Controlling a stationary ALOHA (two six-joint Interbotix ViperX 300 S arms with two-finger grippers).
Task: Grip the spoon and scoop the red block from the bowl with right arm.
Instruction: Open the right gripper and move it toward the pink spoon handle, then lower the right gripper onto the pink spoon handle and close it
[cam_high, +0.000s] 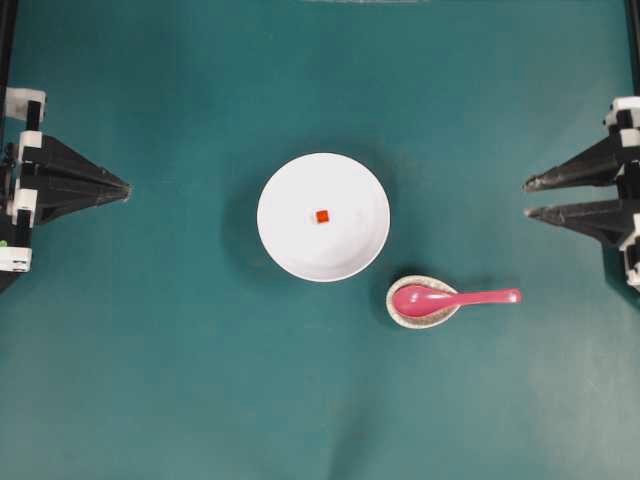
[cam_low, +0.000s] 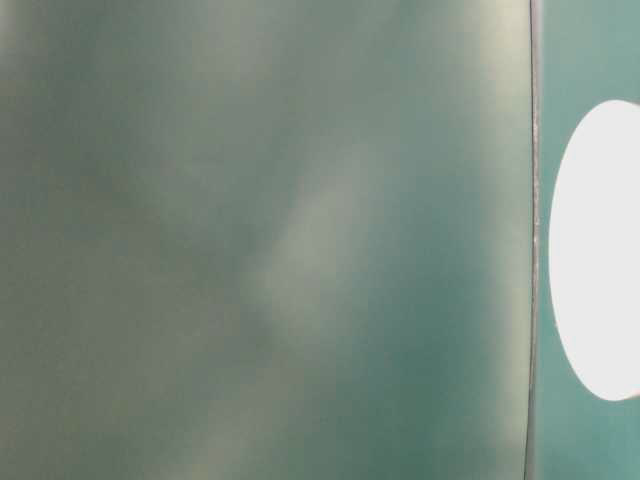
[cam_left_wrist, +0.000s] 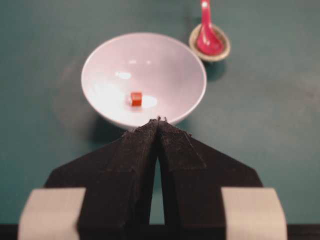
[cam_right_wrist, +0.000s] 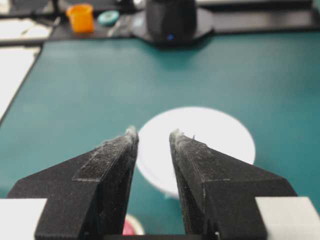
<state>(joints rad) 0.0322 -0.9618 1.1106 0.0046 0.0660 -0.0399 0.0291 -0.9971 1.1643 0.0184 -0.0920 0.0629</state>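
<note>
Your right gripper (cam_high: 527, 198), jaws parted and empty, waits at frame right; the glossy pink-red soup spoon (cam_high: 450, 298) lies propped on a small cream dish (cam_high: 398, 309), its handle offered toward you.

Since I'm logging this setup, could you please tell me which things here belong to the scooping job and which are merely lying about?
Job:
spoon, scoop resting in the small dish
red block, inside the bowl
bowl
right gripper, fingers apart

Lying about:
small cream dish
left gripper, fingers together
orange cup, beyond the table
</note>
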